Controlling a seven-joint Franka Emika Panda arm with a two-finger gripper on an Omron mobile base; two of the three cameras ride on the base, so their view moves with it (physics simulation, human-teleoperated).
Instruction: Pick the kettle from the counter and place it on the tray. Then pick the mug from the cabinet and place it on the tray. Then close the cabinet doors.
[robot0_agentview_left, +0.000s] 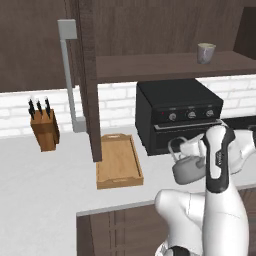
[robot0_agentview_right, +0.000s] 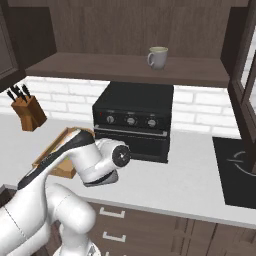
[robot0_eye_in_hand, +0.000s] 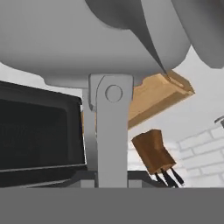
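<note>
- Right up against the hand camera sits the kettle (robot0_eye_in_hand: 87, 39), its rounded grey belly across the top of the frame and its handle strut dropping straight down the middle toward the gripper (robot0_eye_in_hand: 107, 181).
- Finger tips hide behind that strut at the bottom edge, so the pincer looks clamped on the kettle's handle, though the jaws themselves are hard to make out.
- In the left base view the white arm rises from the lower right, bends at the elbow, and the forearm reaches up and left to the kettle (robot0_agentview_left: 186, 167), which hangs above the counter (robot0_agentview_left: 45, 190) in front of the black oven (robot0_agentview_left: 177, 115).
- From the right base view the arm sweeps up from the lower left, wrist turned toward the tray (robot0_agentview_right: 57, 157); the kettle is hidden behind the wrist there.
- No readable writing anywhere: the oven shows three knobs and a small red dot, nothing legible.
- Tray (robot0_agentview_left: 119, 162) lies flat on the counter left of the kettle, well apart from it, just beside the edge of the open cabinet door (robot0_agentview_left: 90, 80).
- Mug (robot0_agentview_left: 205, 52) stands upright on the cabinet (robot0_agentview_left: 150, 65) shelf, upper right of the left view, above the oven.
- Knife block (robot0_agentview_left: 45, 127) stands far left, near the brick wall, with bare counter between it and the tray.
- A dark cooktop (robot0_agentview_right: 237, 170) sits at the right edge of the right view.
</note>
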